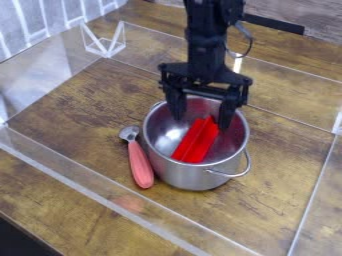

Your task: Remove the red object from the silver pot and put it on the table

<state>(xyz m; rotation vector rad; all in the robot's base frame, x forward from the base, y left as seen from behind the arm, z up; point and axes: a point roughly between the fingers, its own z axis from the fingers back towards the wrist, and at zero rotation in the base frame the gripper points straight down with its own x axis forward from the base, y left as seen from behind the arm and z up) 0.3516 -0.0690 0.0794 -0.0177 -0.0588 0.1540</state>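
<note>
Red block (197, 143) is what I am after, and it lies inside the silver pot (191, 178), leaning along the inner side with its long groove facing up. My end effector (203, 112) is over the back part of the pot, with its two sides spread wide, and it has let go of everything: I see nothing in its grip. So I judge that I am at the step of lining up for the grab, and the lift is not done. Next I need to set the two sides around the block, go down into the pot, and squeeze. I can't tell from this one view how high I am above the block, so I should go slowly. The pot rim could get bumped on the way in, and the block might slip if I pinch only its end. After a good grip, I would lift straight up past the rim and put it on the desk (78, 112).
</note>
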